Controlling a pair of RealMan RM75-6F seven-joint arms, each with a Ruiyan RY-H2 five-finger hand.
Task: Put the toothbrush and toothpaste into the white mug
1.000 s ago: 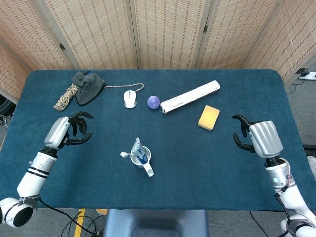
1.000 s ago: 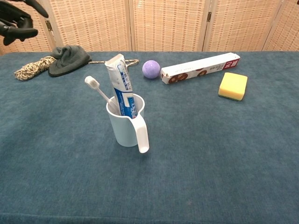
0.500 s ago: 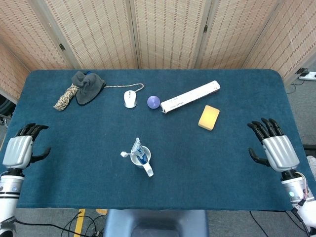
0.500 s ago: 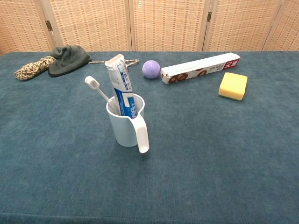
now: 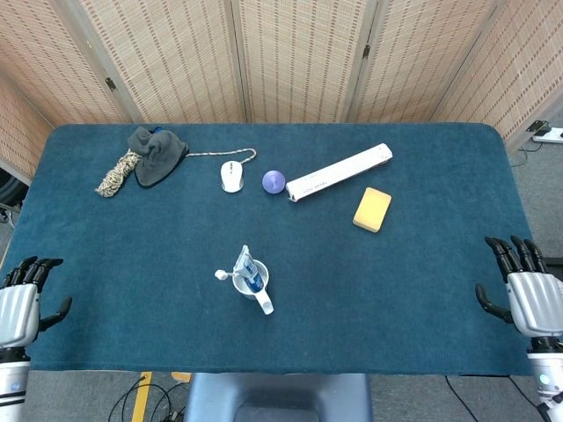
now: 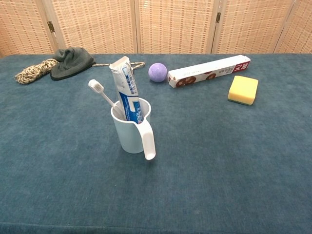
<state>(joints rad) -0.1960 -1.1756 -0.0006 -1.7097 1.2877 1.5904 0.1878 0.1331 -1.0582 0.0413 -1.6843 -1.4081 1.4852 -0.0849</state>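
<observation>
The white mug (image 6: 130,132) (image 5: 256,287) stands upright near the table's front middle, handle toward me. A blue-and-white toothpaste tube (image 6: 126,88) (image 5: 250,268) stands in it, and a white toothbrush (image 6: 101,93) (image 5: 225,275) leans out to its left, bristles up. My left hand (image 5: 19,303) is at the front left corner of the head view, fingers spread and holding nothing. At the front right edge my right hand (image 5: 530,294) is likewise empty with fingers apart. Both are far from the mug. Neither hand shows in the chest view.
Along the back lie a coil of rope (image 5: 114,173), a dark grey cloth (image 5: 157,153), a white mouse (image 5: 231,176), a purple ball (image 5: 274,181), a long white box (image 5: 339,172) and a yellow sponge (image 5: 372,209).
Both hands have drawn back from the table's middle band toward its front corners and their fingers have spread. The mug, brush and tube have not moved.
</observation>
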